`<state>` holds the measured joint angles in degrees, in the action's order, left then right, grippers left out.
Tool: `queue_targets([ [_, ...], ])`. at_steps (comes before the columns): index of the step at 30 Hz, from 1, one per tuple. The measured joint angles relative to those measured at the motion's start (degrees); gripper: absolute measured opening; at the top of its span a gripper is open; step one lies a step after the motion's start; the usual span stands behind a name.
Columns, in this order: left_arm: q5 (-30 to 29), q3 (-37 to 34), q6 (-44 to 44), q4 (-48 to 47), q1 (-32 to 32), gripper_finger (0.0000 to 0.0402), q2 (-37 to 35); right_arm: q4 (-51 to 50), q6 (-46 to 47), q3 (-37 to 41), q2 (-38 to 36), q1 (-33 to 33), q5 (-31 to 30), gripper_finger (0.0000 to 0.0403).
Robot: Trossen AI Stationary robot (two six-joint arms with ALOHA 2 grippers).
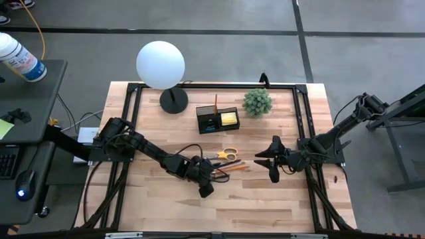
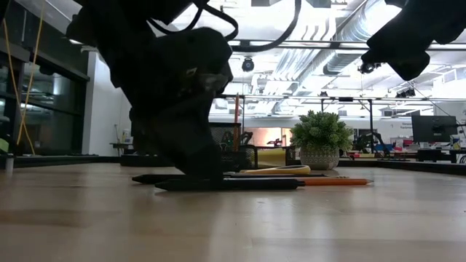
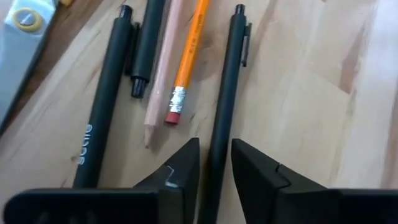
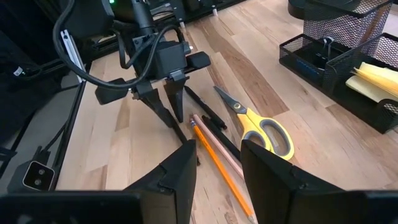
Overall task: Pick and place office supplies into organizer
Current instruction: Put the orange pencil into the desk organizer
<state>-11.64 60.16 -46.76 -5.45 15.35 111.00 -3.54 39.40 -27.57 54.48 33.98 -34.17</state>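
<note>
The organizer (image 1: 217,119), a black wire-mesh box with several compartments, stands at about 12 o'clock from the table's middle, between the lamp (image 1: 161,65) at 10 o'clock and the plant (image 1: 257,101) at 1 o'clock. It seems partly filled: a yellow pad (image 1: 228,118) sits in its right compartment, something blue lies in the lower left one, and a thin orange stick stands upright in its cup, so I judge the task well begun but far from done. Left on the wood, just below the organizer toward 6 o'clock, are the scissors (image 1: 228,154) and a loose bundle of pens and pencils (image 1: 229,166). The left gripper (image 1: 205,188) is down at the bundle's left end; in the left wrist view its fingers (image 3: 180,171) are spread narrowly to either side of a matte black pen (image 3: 225,93), flanking the barrel without clearly pinching it, so the pen is the item in hand and not yet lifted. Beside it lie an orange pencil (image 3: 188,55) with a metal ferrule and red eraser tip, a bare wooden pencil (image 3: 163,74), a second black pen (image 3: 107,93) with pale lettering, and a short black clip-like piece. The scissors have glossy yellow plastic loops and flat steel blades. The right gripper (image 1: 271,166) hangs above the table at 3 o'clock from the bundle, fingers (image 4: 273,171) apart and empty. The tabletop is pale, smooth planked wood.
</note>
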Motion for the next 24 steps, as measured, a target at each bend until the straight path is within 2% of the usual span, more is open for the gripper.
queue_targets([
  [7,-0.7,0.0,-0.6,-0.5,0.0,0.0067,0.0,0.0,0.0,0.0,0.0,0.0,0.1,0.0124],
  [24,-3.9,0.0,0.5,-1.8,0.0,0.0071,-2.8,0.6,-0.9,0.0,0.0,0.0,0.1,0.0124],
])
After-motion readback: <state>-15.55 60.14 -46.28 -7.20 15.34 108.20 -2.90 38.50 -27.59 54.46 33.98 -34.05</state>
